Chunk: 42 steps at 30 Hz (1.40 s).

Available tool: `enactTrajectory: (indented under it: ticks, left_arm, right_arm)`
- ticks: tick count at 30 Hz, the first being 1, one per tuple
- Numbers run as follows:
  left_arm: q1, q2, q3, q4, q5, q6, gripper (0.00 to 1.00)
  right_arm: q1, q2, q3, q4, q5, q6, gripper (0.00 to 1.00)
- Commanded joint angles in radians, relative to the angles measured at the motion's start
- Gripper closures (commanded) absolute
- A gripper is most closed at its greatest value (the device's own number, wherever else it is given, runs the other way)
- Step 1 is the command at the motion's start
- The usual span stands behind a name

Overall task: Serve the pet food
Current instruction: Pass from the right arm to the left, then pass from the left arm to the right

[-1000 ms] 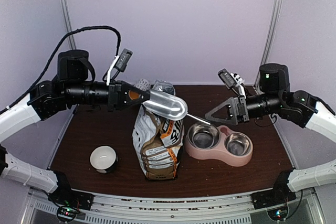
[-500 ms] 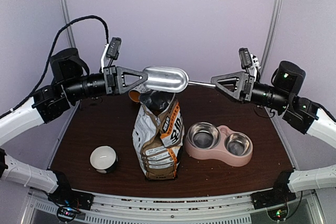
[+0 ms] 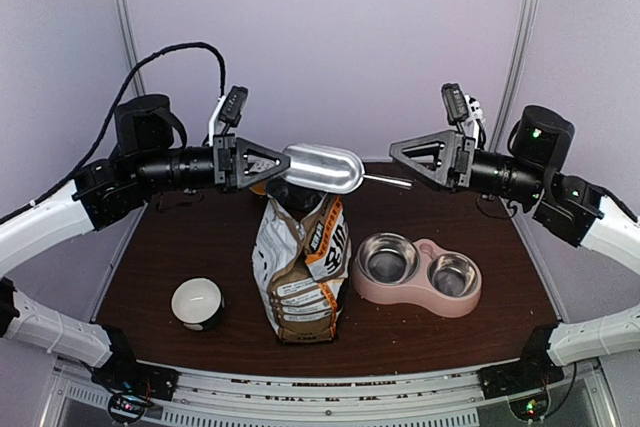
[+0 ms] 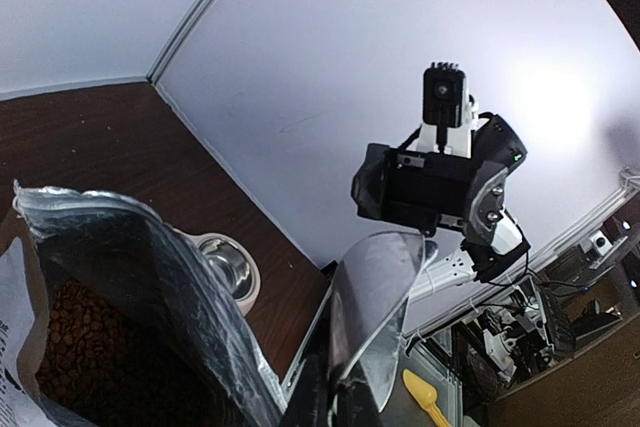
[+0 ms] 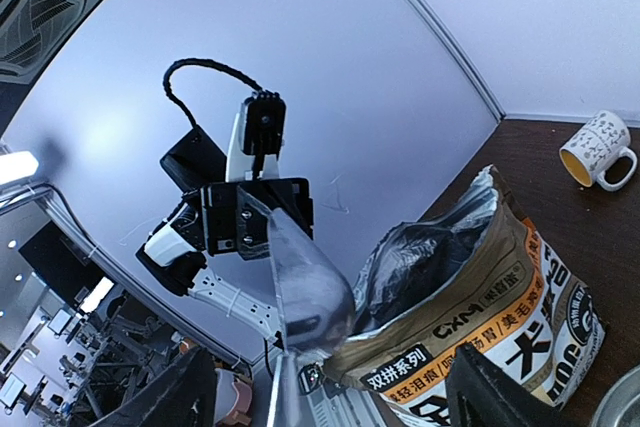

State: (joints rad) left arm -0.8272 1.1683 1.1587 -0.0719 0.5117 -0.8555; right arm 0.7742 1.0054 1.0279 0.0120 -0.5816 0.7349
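**Scoop held in the air above the open kibble bag**

The dark wooden table (image 3: 180,247) spans the scene, with both arms reaching in above its far half. The left gripper (image 3: 278,162) is clamped on the wide end of the metal scoop (image 3: 322,168). The right gripper (image 3: 398,155) faces it from the right with its jaws spread wide. The tip of the scoop's thin handle reaches just short of it and is not gripped.

The printed pet food bag (image 3: 300,267) stands upright at the middle of the table, its top torn open and its silver lining showing. Just to its right sits the pink double bowl (image 3: 410,295) with two steel cups. The scoop hangs level directly above the bag's mouth, its handle pointing right.

A small white cup (image 3: 197,302) stands near and left of the bag, well apart from it. A white patterned mug (image 5: 597,147) stands at the far side behind the bag. The pet food (image 4: 75,337), small brown pellets, lies down inside the open bag.
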Motion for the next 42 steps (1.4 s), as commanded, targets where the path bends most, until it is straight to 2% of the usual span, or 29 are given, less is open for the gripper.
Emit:
enactTrajectory:
  ticks: [1,3,8,18,23,33,36,42]
  left_arm:
    - [0.005,-0.001,0.046,-0.006,-0.036,-0.008,1.0]
    - [0.005,-0.002,0.045,-0.008,-0.051,-0.008,1.0]
    - [0.005,0.004,0.041,0.009,-0.057,-0.013,1.0]
    - [0.005,0.009,0.045,0.003,-0.051,-0.009,1.0]
    - [0.005,0.013,0.043,0.002,-0.04,-0.009,1.0]
    - [0.005,0.014,0.042,-0.007,-0.029,0.003,1.0]
    - [0.005,0.011,0.044,-0.018,-0.034,0.01,1.0]
    - [0.008,0.014,0.068,-0.101,-0.054,0.066,1.0]
  right_arm:
    - [0.041,0.018,0.049,-0.009,-0.039,-0.019,0.18]
    - [0.06,0.028,0.066,-0.051,-0.024,-0.038,0.18]
    - [0.107,0.076,0.134,-0.192,0.04,-0.102,0.26]
    - [0.14,0.11,0.158,-0.178,0.06,-0.104,0.49]
    - [0.142,0.111,0.157,-0.174,0.082,-0.096,0.57]
    - [0.146,0.114,0.139,-0.163,0.125,-0.085,0.86]
    - [0.147,0.113,0.131,-0.157,0.135,-0.083,0.98]
    - [0.147,0.098,0.121,-0.159,0.164,-0.095,1.0]
